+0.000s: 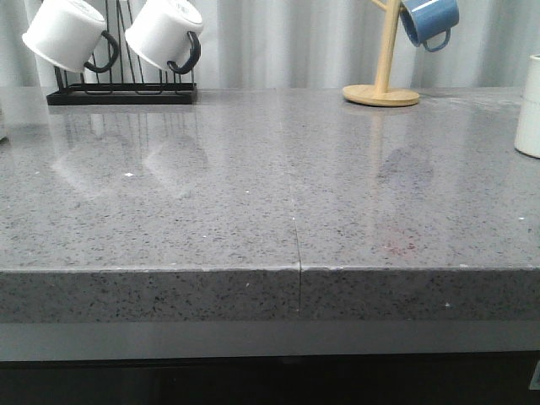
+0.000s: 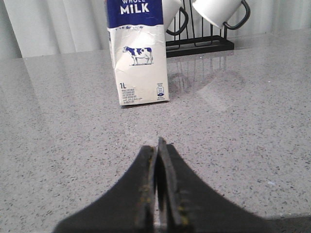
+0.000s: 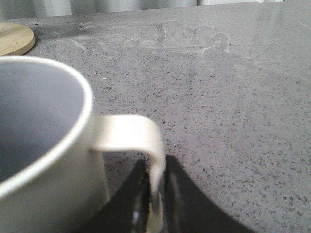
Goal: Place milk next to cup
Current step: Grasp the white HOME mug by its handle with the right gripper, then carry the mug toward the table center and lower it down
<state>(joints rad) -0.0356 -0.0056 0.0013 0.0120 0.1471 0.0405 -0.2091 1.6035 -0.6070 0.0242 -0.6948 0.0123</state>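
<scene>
The milk [image 2: 138, 58] is a white carton with a dark blue top and a cow picture. It stands upright on the grey counter in the left wrist view, and a thin sliver of it shows at the front view's left edge. My left gripper [image 2: 158, 145] is shut and empty, low over the counter, a stretch short of the carton. The cup [image 3: 43, 145] is a large white mug, close in the right wrist view. My right gripper [image 3: 155, 167] is closing on its cream handle [image 3: 131, 133]. A slice of the cup shows at the front view's right edge [image 1: 530, 105]. Neither gripper shows in the front view.
A black rack [image 1: 122, 93] with two white black-handled mugs [image 1: 164, 34] stands at the back left, just behind the milk [image 2: 199, 44]. A wooden mug tree [image 1: 381, 91] holding a blue mug [image 1: 429, 21] stands at the back right. Its base shows in the right wrist view [image 3: 12, 39].
</scene>
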